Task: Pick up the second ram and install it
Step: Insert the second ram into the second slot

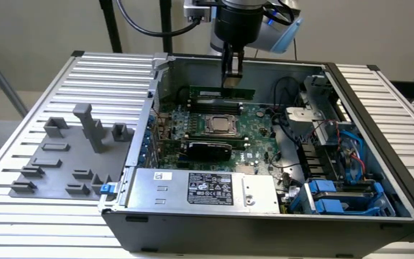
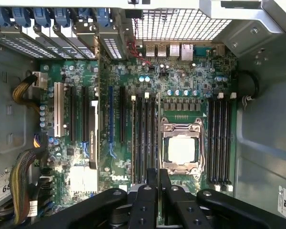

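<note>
The claw [image 1: 230,82] was pinched nearly shut on the top edge of the second ram [image 1: 207,93], a thin, long green circuit-board stick. It hung upright just beneath the claw, long edge down, apparently to line up with the dark memory slots [image 2: 144,133] below, beside the silver processor socket [image 2: 181,149].

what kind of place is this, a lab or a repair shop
Likely a robotics lab bench: an open grey metal computer case on a ribbed aluminium table, with a black gripper holding a thin green ram stick inside it.
</note>
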